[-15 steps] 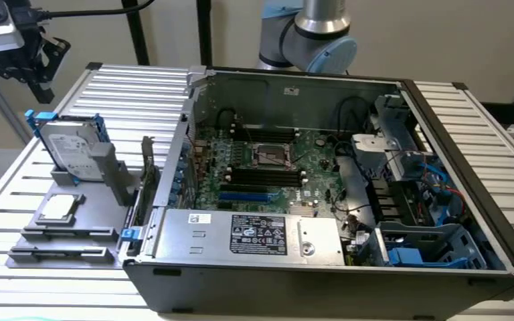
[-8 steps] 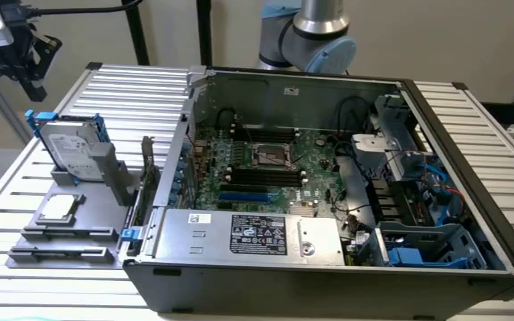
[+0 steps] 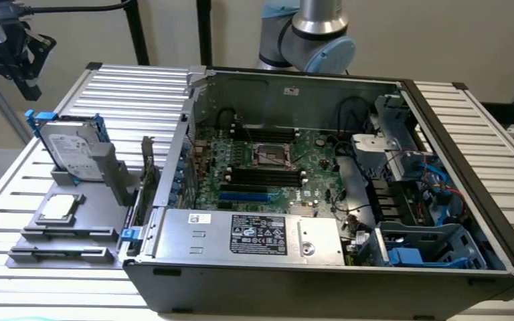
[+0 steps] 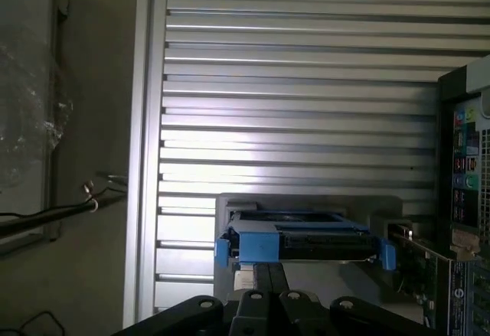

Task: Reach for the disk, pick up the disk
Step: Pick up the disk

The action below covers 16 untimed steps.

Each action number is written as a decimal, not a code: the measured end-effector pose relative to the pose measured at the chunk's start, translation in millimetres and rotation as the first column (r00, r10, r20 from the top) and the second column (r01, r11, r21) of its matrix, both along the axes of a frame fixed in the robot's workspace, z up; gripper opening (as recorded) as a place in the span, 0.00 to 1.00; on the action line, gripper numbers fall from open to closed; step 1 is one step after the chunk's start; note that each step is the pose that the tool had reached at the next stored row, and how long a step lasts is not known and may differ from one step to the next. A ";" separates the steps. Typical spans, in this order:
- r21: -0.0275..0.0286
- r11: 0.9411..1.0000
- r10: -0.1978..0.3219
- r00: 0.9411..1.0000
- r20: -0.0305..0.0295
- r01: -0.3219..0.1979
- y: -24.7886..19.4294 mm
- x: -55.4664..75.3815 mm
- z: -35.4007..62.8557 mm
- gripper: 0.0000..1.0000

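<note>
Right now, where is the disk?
At the exterior view's left, the disk stands on edge in a grey holder on the slatted table, beside the open computer case, with the pincer higher up and apart.

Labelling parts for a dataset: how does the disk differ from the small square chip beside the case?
The disk stands on edge in its slot; the chip lies flat. The disk is larger, rectangular and blue-framed; the chip is small, square and unframed. Both are silver-grey and sit on the grey holder.
</note>
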<state>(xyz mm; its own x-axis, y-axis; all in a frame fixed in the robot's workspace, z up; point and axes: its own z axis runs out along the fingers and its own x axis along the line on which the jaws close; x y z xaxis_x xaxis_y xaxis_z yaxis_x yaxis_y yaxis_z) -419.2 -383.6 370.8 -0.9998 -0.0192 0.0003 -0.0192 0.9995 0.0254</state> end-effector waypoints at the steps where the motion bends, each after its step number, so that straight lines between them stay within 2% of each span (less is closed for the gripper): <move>1: 0.000 1.000 0.000 1.000 0.000 0.000 0.2 -0.1 0.0 0.11; 3: 0.000 1.000 0.015 1.000 0.000 -0.015 1.1 -0.1 -0.1 0.11; 5: 0.000 0.999 0.052 0.999 0.000 -0.052 1.1 -0.1 0.0 0.11; 9: 0.000 0.992 0.125 0.992 0.000 -0.125 1.2 -0.1 0.0 0.11; 13: 0.000 0.980 0.197 0.980 0.000 -0.197 1.2 -0.1 0.0 0.11; 16: 0.000 0.968 0.250 0.968 0.000 -0.250 1.2 -0.1 0.0 0.11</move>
